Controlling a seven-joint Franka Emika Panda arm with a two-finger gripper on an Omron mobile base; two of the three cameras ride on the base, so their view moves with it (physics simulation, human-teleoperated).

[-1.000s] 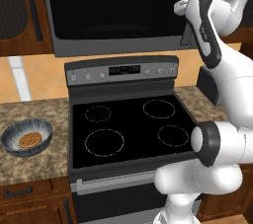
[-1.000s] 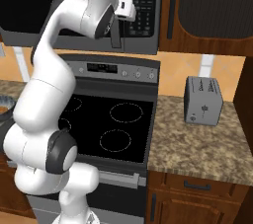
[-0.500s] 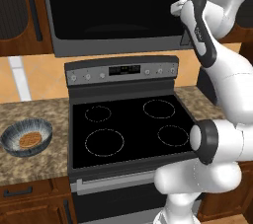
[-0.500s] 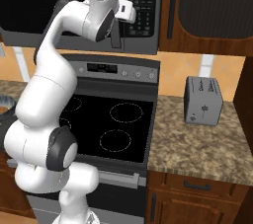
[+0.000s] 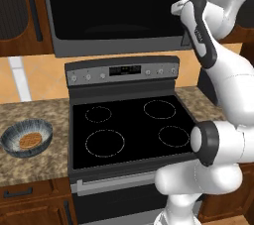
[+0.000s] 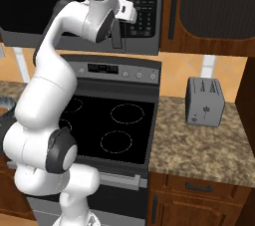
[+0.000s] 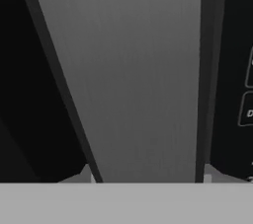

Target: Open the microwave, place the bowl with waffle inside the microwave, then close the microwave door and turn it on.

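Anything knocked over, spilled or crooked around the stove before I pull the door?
Nothing stands out. The bowl sits upright on the counter with the waffle inside, the toaster stands square, and the microwave door is shut.

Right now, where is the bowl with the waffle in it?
The bowl sits on the stone counter left of the stove in the left base view, with the waffle inside it.

Hand pressed in closer at the handle

In the left base view the wrist sits slightly lower and further left in the upper right than a second ago; the gripper (image 7: 148, 178) seems to have narrowed around the microwave door's grey bar handle (image 7: 133, 80).
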